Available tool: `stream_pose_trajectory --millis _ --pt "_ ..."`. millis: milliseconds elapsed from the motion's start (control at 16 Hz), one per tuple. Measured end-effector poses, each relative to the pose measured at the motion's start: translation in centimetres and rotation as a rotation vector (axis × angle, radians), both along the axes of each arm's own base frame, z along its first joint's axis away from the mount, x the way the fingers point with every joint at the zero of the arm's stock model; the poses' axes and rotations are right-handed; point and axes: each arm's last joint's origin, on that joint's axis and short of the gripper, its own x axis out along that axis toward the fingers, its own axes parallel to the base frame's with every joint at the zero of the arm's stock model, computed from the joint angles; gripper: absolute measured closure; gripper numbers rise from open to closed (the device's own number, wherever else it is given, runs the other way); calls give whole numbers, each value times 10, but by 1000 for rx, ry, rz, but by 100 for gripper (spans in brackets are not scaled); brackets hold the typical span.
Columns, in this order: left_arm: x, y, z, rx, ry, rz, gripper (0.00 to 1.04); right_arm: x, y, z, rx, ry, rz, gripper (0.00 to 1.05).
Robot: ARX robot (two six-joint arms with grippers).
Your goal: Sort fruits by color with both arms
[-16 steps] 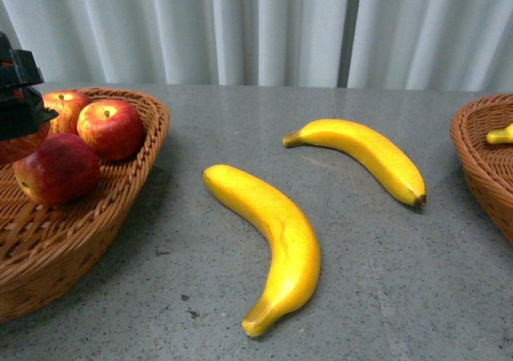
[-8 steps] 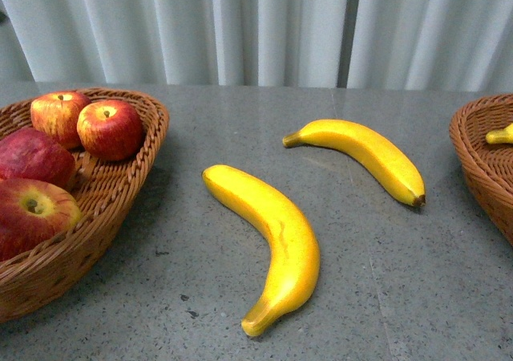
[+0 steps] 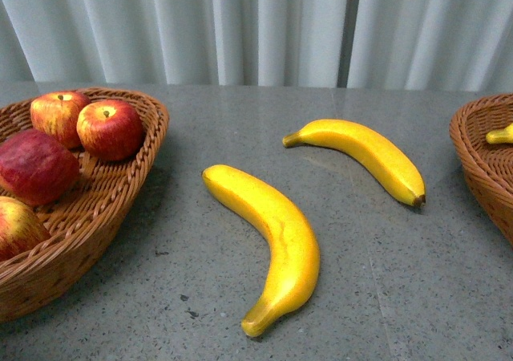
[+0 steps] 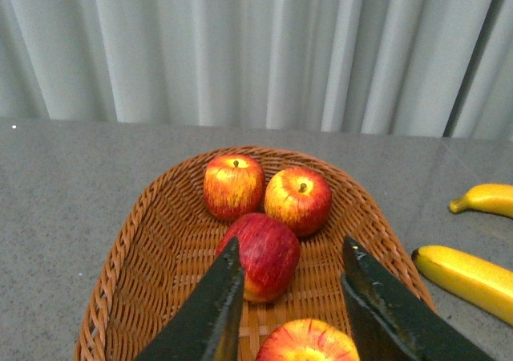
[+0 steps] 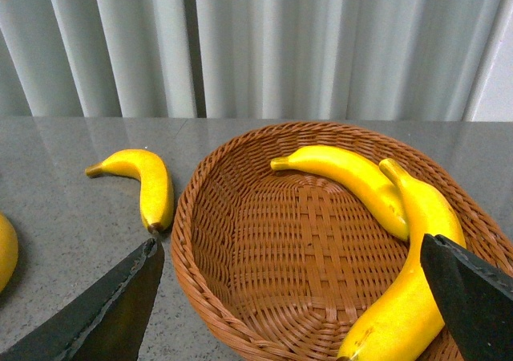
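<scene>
Several red apples lie in the left wicker basket (image 3: 148,140): two streaked ones at the back (image 3: 111,128), a dark red one (image 3: 36,167) and one at the near edge (image 3: 16,229). My left gripper (image 4: 292,247) is closing above that basket (image 4: 144,241), its fingers (image 4: 212,313) either side of the dark red apple (image 4: 264,255) and the nearest apple (image 4: 309,343), touching neither. Two bananas lie on the table, one near (image 3: 272,237) and one farther right (image 3: 365,156). My right gripper (image 5: 290,247) is open over the right basket (image 5: 240,297), which holds two bananas (image 5: 345,180) (image 5: 409,265).
The table top (image 3: 240,120) is grey stone, backed by a white curtain (image 3: 256,24). The right basket's rim (image 3: 473,164) shows at the front view's right edge with a banana tip (image 3: 498,135) inside. Neither arm appears in the front view.
My left gripper has gone out of the front view at the left. One more apple now lies at the near edge of the left basket, and the dark red apple has shifted.
</scene>
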Motion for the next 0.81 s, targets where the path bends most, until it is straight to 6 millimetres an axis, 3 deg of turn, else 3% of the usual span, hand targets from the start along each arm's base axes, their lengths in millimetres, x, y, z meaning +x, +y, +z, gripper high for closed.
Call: stream_pose_trajectory --millis 62,125,187,810 --pt "-7 0 -9 1 -9 0 92 0 0 0 0 0 0 6" --pt "-18 0 -24 2 -7 1 103 0 0 0 0 0 0 6" --pt "-25 0 -34 2 -6 0 103 0 0 0 0 0 0 6" --pt "-32 0 -42 2 -23 0 103 0 0 0 0 0 0 6"
